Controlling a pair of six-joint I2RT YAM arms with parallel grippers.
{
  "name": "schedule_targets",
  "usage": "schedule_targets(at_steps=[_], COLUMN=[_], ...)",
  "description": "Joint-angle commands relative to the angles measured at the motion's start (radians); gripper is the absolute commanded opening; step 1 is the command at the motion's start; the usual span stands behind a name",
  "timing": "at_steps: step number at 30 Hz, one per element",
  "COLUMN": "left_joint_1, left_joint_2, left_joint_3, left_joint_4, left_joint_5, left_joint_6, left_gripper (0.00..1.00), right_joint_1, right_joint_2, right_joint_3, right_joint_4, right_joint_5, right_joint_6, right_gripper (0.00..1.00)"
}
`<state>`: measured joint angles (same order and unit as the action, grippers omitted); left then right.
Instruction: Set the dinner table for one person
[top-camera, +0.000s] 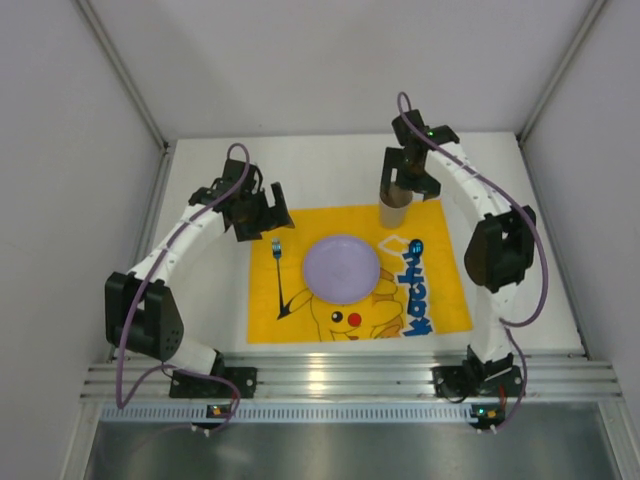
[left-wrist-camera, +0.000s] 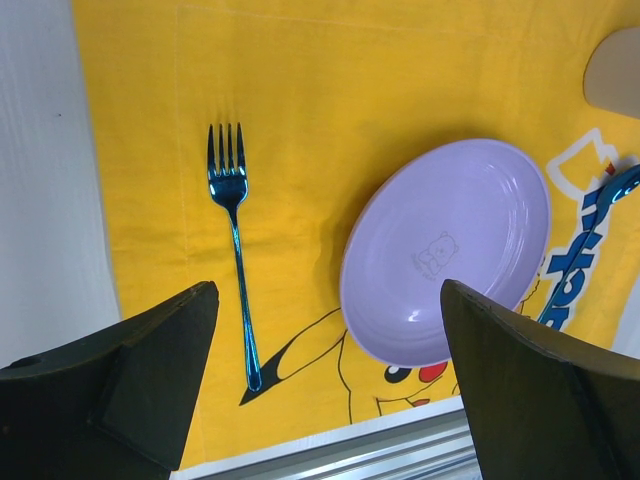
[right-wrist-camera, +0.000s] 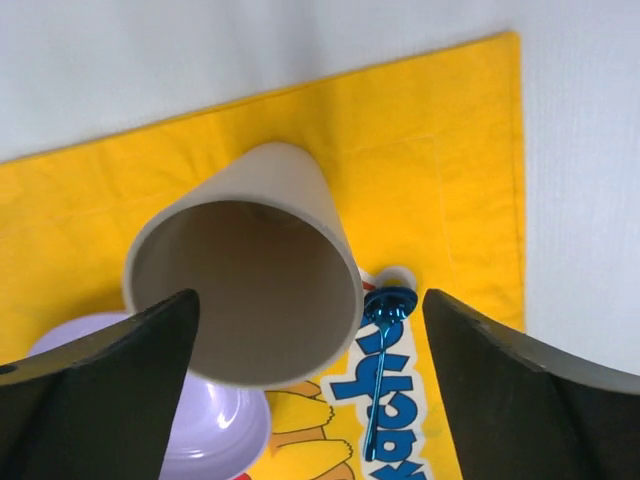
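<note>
Nearest us on the large flat white table (top-camera: 340, 170) lies a yellow cartoon-printed cloth mat (top-camera: 440, 290), with a round lilac plate (top-camera: 342, 268) at its middle. A shiny blue metal fork (top-camera: 279, 280) lies on the mat left of the plate, a blue metal spoon (right-wrist-camera: 377, 370) right of it. Farther off, our left hand (top-camera: 265, 218) hangs spread and empty above the mat's far left corner. At the far right corner a beige tapered cup (top-camera: 396, 212) stands upright, our right hand (right-wrist-camera: 310, 295) above it, jaws wide to either side.
</note>
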<state>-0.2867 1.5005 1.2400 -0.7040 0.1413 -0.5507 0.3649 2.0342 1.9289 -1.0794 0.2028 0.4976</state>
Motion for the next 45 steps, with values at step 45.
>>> schedule_targets(at_steps=[45], left_joint_1=[0.006], left_joint_2=[-0.576], left_joint_3=[-0.43], left_joint_4=[0.356], left_joint_5=[-0.333], left_joint_6=[0.179], left_gripper=[0.99], right_joint_1=[0.031], right_joint_2=[-1.438], right_joint_3=[-1.071], right_joint_4=[0.213], right_joint_5=[-0.284], right_joint_6=[-0.085], right_gripper=[1.0])
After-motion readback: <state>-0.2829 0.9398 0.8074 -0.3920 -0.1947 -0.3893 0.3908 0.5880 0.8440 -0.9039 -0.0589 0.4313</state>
